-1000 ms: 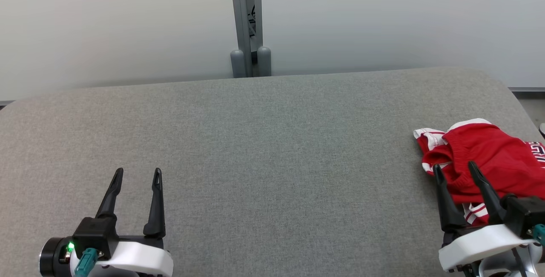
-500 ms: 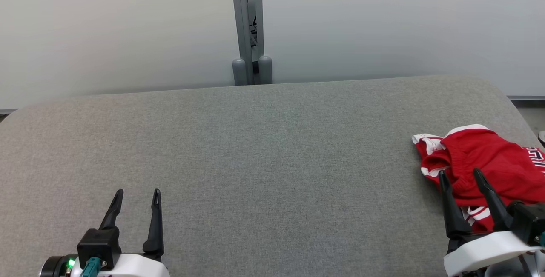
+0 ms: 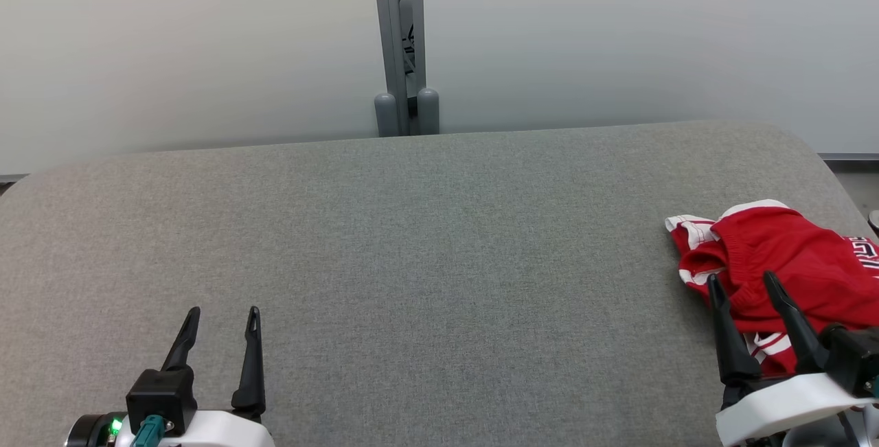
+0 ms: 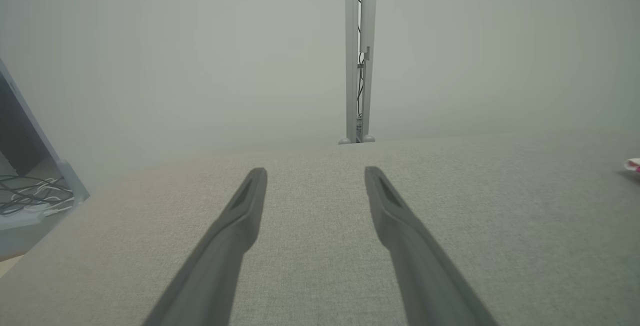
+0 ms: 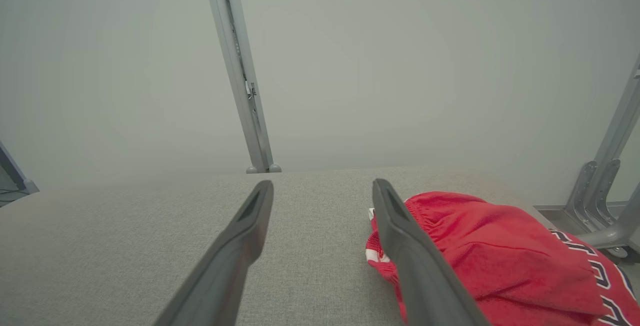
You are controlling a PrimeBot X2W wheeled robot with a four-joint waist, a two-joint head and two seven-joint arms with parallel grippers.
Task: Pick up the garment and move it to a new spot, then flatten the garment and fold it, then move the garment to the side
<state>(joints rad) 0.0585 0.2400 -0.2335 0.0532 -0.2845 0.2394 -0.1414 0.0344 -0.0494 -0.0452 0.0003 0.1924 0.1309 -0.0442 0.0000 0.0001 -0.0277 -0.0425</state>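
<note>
Red shorts (image 3: 796,261) with white trim lie crumpled at the far right end of the grey padded worktop (image 3: 439,261), the elastic waistband turned towards the middle. I see my right gripper (image 3: 740,277) at their near left edge with its fingers spread wide and nothing between them. One finger crosses the waistband, the other sits over bare worktop, and I cannot tell whether either touches the cloth. My left gripper (image 3: 224,310) is well apart at the lower left, also spread and empty. A grey post (image 3: 400,42) stands behind the worktop.
</note>
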